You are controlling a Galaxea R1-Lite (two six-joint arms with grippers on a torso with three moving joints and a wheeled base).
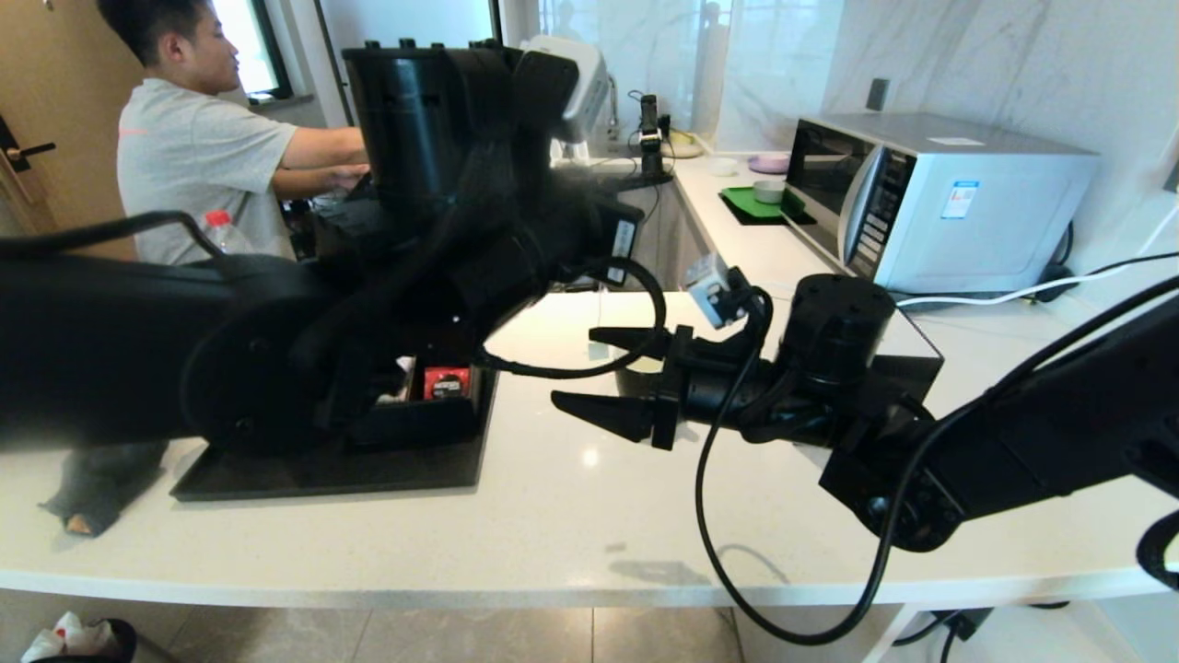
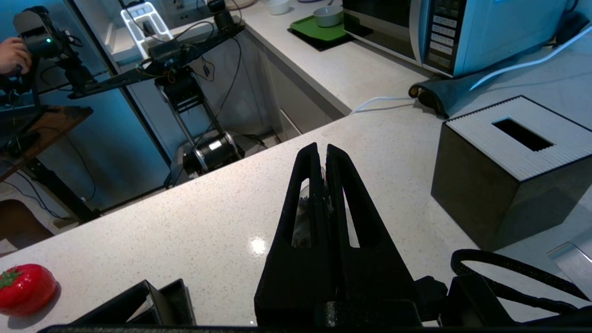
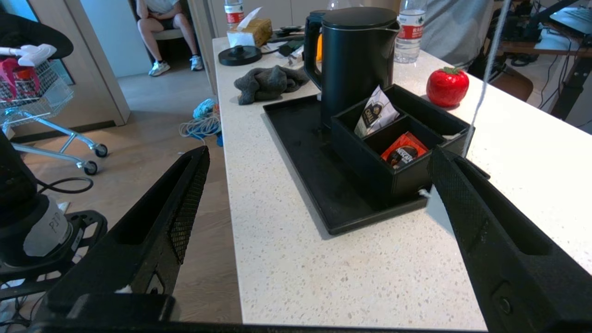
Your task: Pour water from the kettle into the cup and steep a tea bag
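My left gripper (image 2: 322, 149) is shut on the tea bag (image 2: 303, 217), whose greyish pouch of dark leaves shows through the finger cut-outs, high above the counter. Its thin white string (image 3: 481, 92) hangs down past my right gripper's finger, ending in a small tag (image 3: 423, 192). My right gripper (image 1: 576, 368) hovers open over the counter's middle with nothing between its fingers (image 3: 185, 199). The black kettle (image 3: 358, 55) stands upright, lid on, at the back of the black tray (image 3: 305, 157). In the head view my left arm hides it. The cup is partly hidden behind my right gripper.
A black divided box (image 3: 402, 138) on the tray holds a white CHALI packet (image 3: 374, 115) and a red packet (image 3: 404, 150). A red tomato-shaped thing (image 3: 447, 85), a grey cloth (image 3: 268, 81), the black tissue box (image 2: 508, 166) and a microwave (image 1: 930, 198) stand around. A person (image 1: 193, 138) is behind.
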